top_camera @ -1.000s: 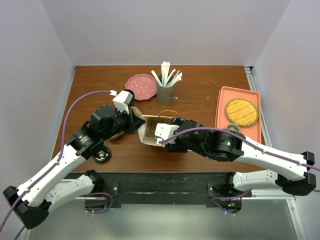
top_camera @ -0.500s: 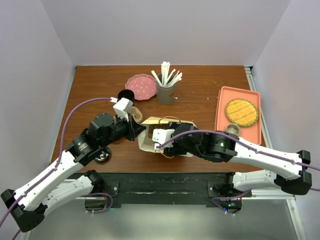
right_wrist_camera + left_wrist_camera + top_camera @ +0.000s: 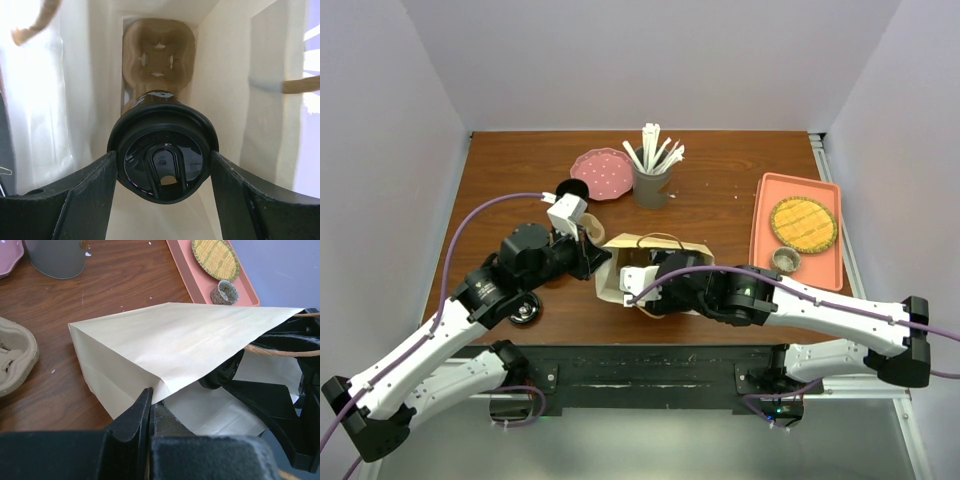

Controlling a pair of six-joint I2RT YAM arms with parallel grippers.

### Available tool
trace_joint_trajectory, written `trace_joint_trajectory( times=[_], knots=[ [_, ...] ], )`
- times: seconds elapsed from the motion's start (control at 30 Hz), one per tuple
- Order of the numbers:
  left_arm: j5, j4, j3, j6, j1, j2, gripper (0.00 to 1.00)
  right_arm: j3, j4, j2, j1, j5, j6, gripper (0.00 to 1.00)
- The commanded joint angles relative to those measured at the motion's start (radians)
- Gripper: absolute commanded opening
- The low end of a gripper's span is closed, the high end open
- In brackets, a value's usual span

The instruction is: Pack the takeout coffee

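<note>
So in the right wrist view, the takeout coffee (image 3: 163, 157) is seen lid-first, dead centre and closest to the lens. It's a glossy black plastic lid with a raised rim and a little sip hole showing tan. Just past the lid, a strip of the black cup body is visible with a bit of white lettering on it. The cup is clamped at the lid's rim by the right gripper (image 3: 163, 165), one black finger (image 3: 75, 200) pressed on each side.

The coffee is inside the paper bag (image 3: 227, 75), whose cream walls fill both sides of the frame. Twisted paper handles can be seen at the upper left and right edges. A pulp cup carrier (image 3: 159, 55) is sat at the far end of the bag, beyond the cup.

In the left wrist view, the bag's lower edge is pinched between the jaws of the left gripper (image 3: 151, 407), which are closed on the paper. A second pulp carrier (image 3: 15, 357) is seen on the wooden table (image 3: 125, 275) at the left edge.

From the top camera, the bag is found at mid-frame, between the two arms. Further back, a grey cup of white sticks (image 3: 650, 185) and a pink plate (image 3: 602, 173) are seen. An orange tray (image 3: 760, 230) with a woven coaster (image 3: 803, 222) is parked at the right.
</note>
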Motion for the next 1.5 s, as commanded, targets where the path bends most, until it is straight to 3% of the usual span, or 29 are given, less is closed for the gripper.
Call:
trace_joint_trajectory(
  times=[0.0,1.0,1.47],
  knots=[
    [-0.016,-0.019,0.008,-0.019,-0.006,-0.020,0.00,-0.026,0.005,0.014,0.000,0.080,-0.084,0.26],
    [-0.026,0.002,0.057,0.010,-0.046,0.006,0.00,-0.151,0.148,-0.016,-0.116,0.111,0.005,0.25],
    [-0.017,-0.005,0.055,0.016,-0.044,0.017,0.00,-0.133,0.180,0.028,-0.122,-0.047,0.006,0.25]
  ],
)
